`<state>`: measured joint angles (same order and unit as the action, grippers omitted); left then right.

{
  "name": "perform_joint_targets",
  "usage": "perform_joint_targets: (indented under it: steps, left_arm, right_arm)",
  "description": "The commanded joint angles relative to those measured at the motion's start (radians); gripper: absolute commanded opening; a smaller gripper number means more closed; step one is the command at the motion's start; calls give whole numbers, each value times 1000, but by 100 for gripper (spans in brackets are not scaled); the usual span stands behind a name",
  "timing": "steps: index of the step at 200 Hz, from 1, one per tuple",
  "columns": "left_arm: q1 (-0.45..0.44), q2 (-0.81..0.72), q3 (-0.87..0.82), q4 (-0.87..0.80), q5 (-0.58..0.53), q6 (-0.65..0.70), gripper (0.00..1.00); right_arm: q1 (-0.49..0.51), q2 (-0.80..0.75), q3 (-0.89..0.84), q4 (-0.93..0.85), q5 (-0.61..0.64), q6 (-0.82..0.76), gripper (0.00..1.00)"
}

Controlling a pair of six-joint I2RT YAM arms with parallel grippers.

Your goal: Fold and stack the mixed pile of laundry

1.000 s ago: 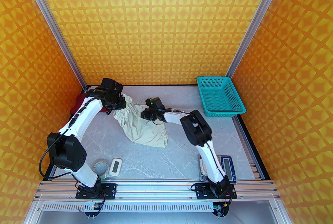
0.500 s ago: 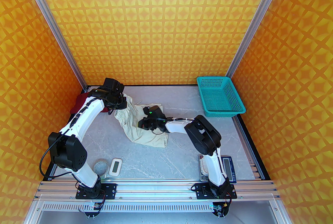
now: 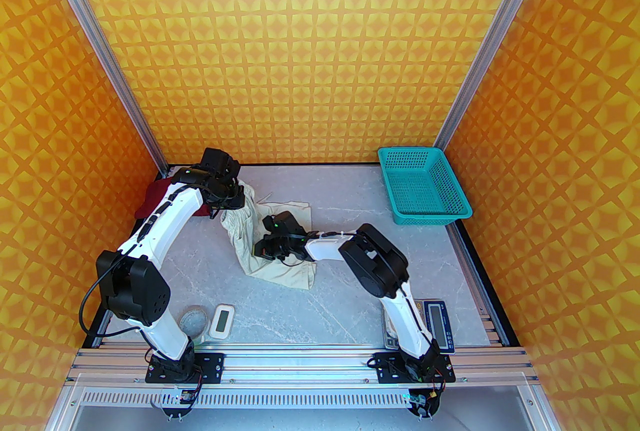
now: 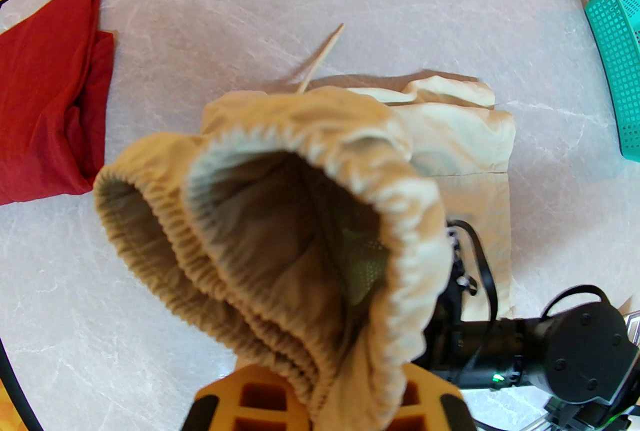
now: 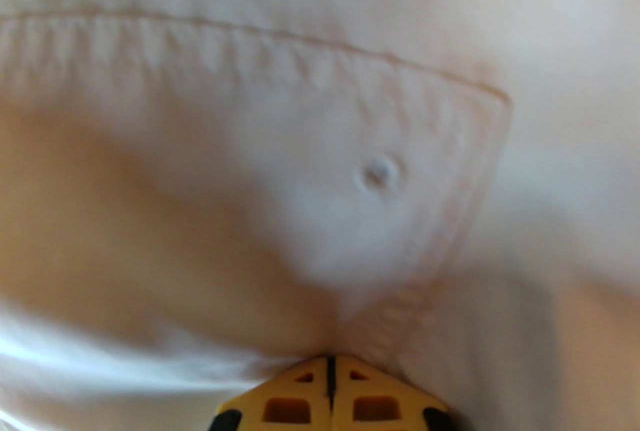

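The cream-white shorts [image 3: 280, 264] lie crumpled on the table's left half. Their gathered waistband [image 4: 300, 198] is lifted and hangs from my left gripper [image 3: 235, 203], whose yellow fingers [image 4: 250, 401] are shut on it. A loose drawstring [image 4: 322, 56] trails off behind. My right gripper [image 3: 261, 250] is low over the middle of the shorts. In the right wrist view its fingertips [image 5: 310, 376] are pressed together, with the cream cloth [image 5: 320, 128] puckered at their tip. The dark red shirt [image 3: 155, 198] lies folded at the far left, mostly behind my left arm, and shows in the left wrist view [image 4: 45, 108].
A teal mesh basket [image 3: 425, 191] stands at the far right corner. A small white device [image 3: 221, 319] and a round dish [image 3: 194, 319] sit near my left base. A digital scale [image 3: 440, 319] is behind my right arm. Marble tabletop [image 3: 345, 314] lies bare toward the front.
My right gripper has moved left and toward the near edge, pulling the shorts' cloth with it into a narrower shape. The left gripper has shifted slightly right, still holding the waistband.
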<state>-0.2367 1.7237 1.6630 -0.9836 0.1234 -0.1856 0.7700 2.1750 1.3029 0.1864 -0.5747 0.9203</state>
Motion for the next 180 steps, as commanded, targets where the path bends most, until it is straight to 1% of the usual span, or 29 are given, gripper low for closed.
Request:
perform_joint_targets:
  steps: [1,17,40,68,100,131,148,168,180]
  left_arm:
    - [-8,-10,29,0,-27,-3,0]
    - [-7,-9,30,0,-29,-3,0]
    - [-9,-7,28,3,-32,-3,0]
    - [-10,-1,33,5,-33,-5,0]
    - [-10,-3,37,5,-32,-3,0]
    - [-21,2,45,2,-34,3,0]
    - [-45,11,62,-24,-80,20,0]
    - [-68,20,66,-39,-127,28,0]
    - [-85,23,67,-43,-146,29,0]
  right_arm:
    - [6,-119,-74,-7,15,41,0]
    - [17,-157,-123,-19,29,52,0]
    - [46,-163,-149,-12,22,71,0]
    - [76,-101,-106,-23,3,86,0]
    - [89,-18,-52,-62,29,94,0]
    - [91,40,-1,-66,52,58,0]
    - [87,-18,-29,-74,76,28,0]
    - [72,-137,-94,-89,98,-8,0]
    - [46,-225,-153,-97,109,-22,0]
